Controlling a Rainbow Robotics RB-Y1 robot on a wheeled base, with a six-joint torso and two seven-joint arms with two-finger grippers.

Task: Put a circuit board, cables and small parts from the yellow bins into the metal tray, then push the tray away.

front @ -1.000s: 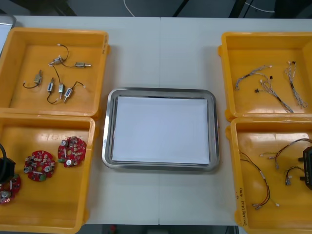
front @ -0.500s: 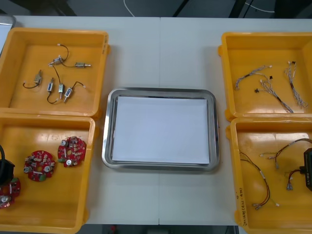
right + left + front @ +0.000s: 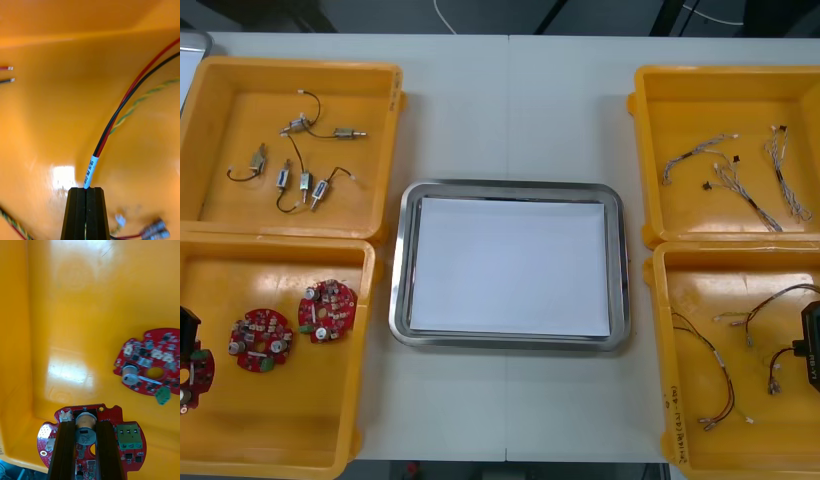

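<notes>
The left gripper (image 3: 85, 426) is clamped on a round red circuit board (image 3: 129, 435), its black fingers (image 3: 65, 450) straddling the board's grey cylindrical part (image 3: 85, 431), likely for a firm hold there; both sit in the near left yellow plastic bin (image 3: 75, 296), a second red board (image 3: 150, 360) lying near; the right gripper (image 3: 86, 192) pinches a red and black cable (image 3: 123, 99) at its white label (image 3: 90, 170), inside the near right yellow bin (image 3: 690, 290); the white-lined metal tray (image 3: 402, 270) between the bins holds nothing yet.
</notes>
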